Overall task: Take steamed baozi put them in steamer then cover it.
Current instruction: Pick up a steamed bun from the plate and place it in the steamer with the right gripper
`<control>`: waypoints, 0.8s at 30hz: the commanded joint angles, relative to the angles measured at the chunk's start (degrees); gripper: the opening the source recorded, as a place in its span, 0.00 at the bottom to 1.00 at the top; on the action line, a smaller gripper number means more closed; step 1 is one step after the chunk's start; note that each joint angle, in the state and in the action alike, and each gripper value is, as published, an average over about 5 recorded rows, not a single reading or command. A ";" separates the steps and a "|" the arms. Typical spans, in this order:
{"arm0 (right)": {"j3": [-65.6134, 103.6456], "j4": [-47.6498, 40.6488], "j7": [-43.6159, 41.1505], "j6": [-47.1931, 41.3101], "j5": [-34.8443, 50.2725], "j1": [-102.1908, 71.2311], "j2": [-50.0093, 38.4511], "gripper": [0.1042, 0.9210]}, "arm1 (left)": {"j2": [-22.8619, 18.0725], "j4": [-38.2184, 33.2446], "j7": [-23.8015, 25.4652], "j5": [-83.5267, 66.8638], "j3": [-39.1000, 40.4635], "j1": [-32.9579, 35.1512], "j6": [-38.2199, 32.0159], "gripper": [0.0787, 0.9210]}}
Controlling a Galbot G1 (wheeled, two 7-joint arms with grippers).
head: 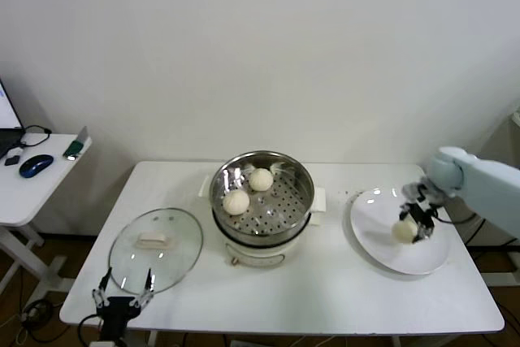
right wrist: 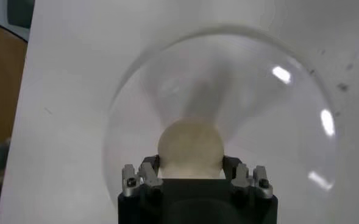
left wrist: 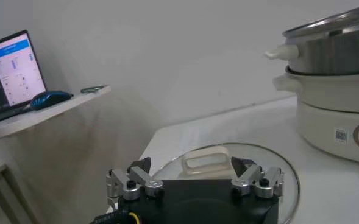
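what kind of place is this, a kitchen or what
Probably a lab or office set up for a cooking test, not a real kitchen: a plain white table against a bare wall, a side desk with a laptop and mouse, and only an electric steamer on the table.

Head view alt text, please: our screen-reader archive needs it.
The right gripper closes around a cream-white round bun over the flat white plate. Two more buns sit in the shiny steel steamer basket; the round glass lid lies left.
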 commanded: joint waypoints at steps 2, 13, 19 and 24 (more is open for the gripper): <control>-13.16 3.93 -2.37 22.88 3.41 28.13 15.17 0.69 | -0.12 0.06 0.04 0.19 0.05 0.21 -0.03 0.88; -7.81 8.33 -2.90 27.22 2.38 26.90 28.47 0.69 | 0.27 1.25 0.06 -0.72 -0.49 0.76 -0.59 0.88; -6.17 8.43 -2.97 27.72 0.69 22.03 35.68 0.70 | 0.66 1.24 0.10 -1.13 -0.54 1.01 -0.63 0.88; -6.33 8.95 -3.10 28.03 -2.51 17.18 39.08 0.70 | 0.81 0.82 0.14 -1.05 -0.46 1.00 -0.52 0.88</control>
